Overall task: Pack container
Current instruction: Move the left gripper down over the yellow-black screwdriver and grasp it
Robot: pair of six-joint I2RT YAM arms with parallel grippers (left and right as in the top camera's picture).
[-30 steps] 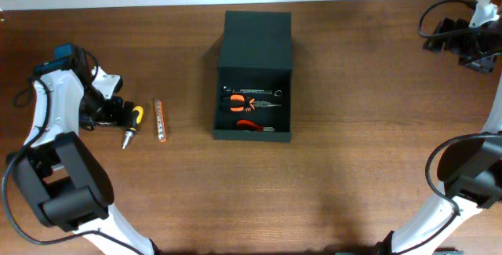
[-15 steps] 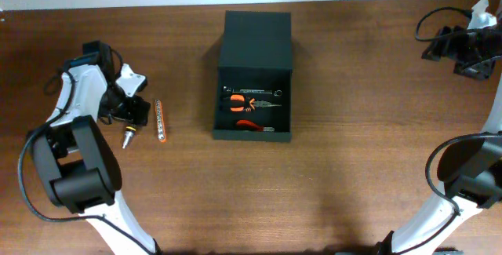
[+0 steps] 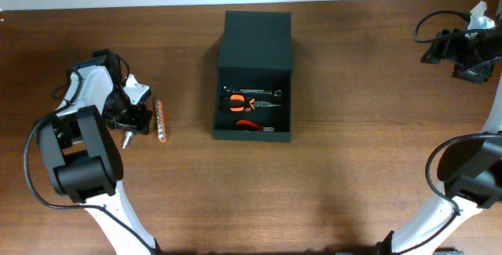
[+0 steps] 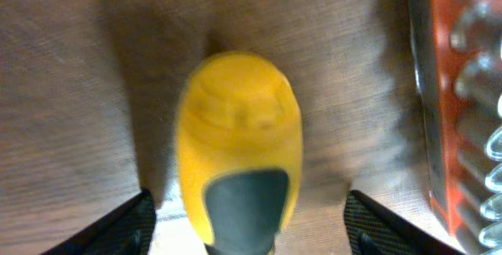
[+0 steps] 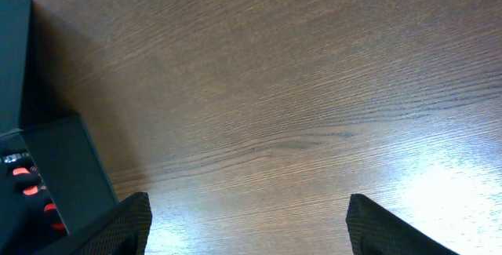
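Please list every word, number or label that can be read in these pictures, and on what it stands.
None can be read. The container, the tools inside it, the yellow screwdriver handle and the orange bit holder show no legible text; any marking is too small or blurred.

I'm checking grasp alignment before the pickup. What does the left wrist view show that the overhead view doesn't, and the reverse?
Only the left wrist view: the screwdriver handle, yellow with a dark inlay, between the fingers of the open left gripper, with gaps on both sides. Only the overhead: the container, lid open, with orange-handled pliers inside, and the right gripper far off near the table's corner. Both: the screwdriver, the bit holder beside it, and the wooden table.
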